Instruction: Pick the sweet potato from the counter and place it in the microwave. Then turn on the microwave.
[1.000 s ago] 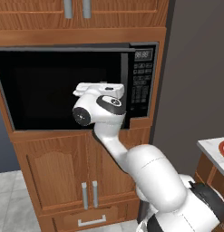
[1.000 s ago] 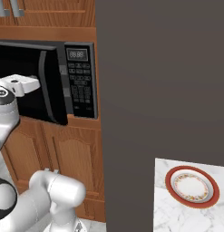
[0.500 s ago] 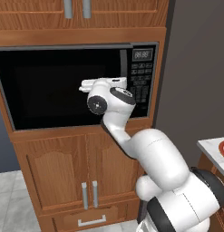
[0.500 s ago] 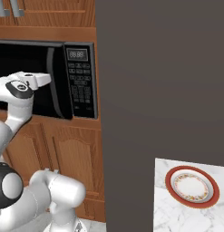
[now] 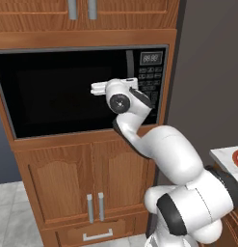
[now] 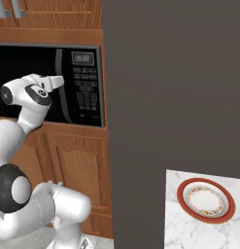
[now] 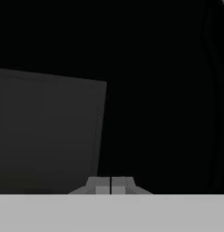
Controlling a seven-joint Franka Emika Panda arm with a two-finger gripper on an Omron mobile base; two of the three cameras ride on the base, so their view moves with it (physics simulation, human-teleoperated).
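the black built-in microwave sits in brown wooden cabinetry, its dark glass door closed, with a button keypad and small digital display on its right side. the gripper is held close to the door glass, fingertips pressed together on nothing
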